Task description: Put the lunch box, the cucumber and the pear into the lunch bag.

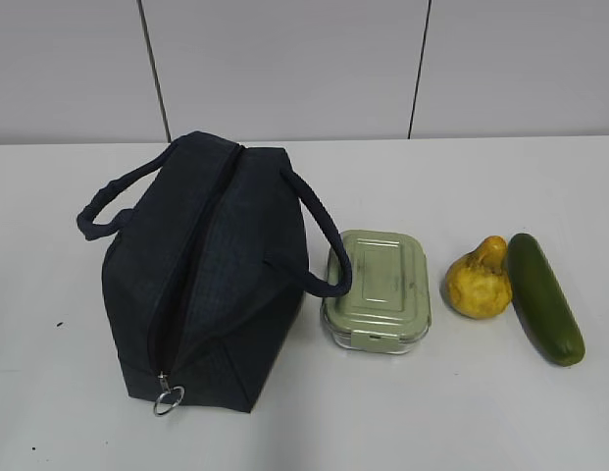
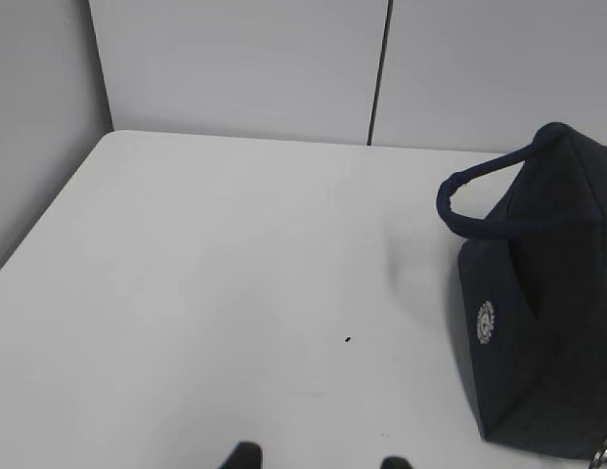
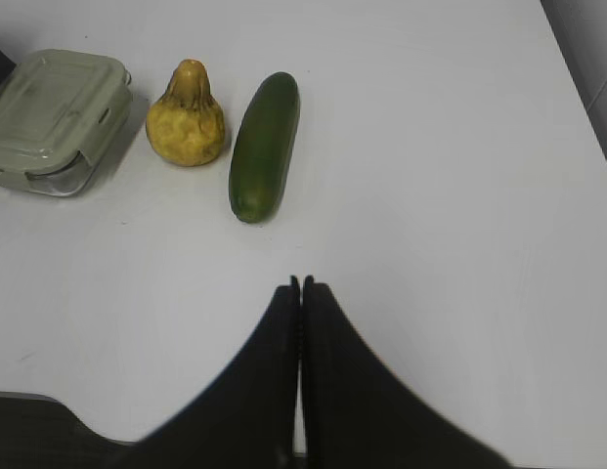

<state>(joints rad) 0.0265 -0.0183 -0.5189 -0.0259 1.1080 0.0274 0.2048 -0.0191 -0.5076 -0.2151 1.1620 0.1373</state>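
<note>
Right gripper [image 3: 301, 285]: jaws pressed together, tips touching, nothing between them, hovering over bare table [image 3: 430, 195]. Just ahead of the tips lies the cucumber [image 3: 264, 147], on its side, pointing away from the wrist camera. Pear [image 3: 187, 117] just beside it on its left, neck pointing away, small gap or light contact, can't tell. Box [image 3: 51, 117] further left, lid on, apart from the pear.

Left gripper [image 2: 318, 459]: only the two fingertips [image 2: 240, 455] show at the bottom edge, standing part-way open with bare table between them, holding nothing. Bag [image 2: 538, 303] sits to the right in that view, well clear of the tips, one handle [image 2: 479, 200] arching up, round logo patch [image 2: 486, 320] on the end panel.

Exterior view: bag [image 1: 211, 275] on the left of the table, upright, top zipper [image 1: 191, 275] looks closed, ring pull [image 1: 168, 397] hanging at the near end. Its right handle droops onto the box [image 1: 378, 289]. Then pear [image 1: 479, 282], then cucumber [image 1: 544, 297], all outside the bag. No arms in that view.
</note>
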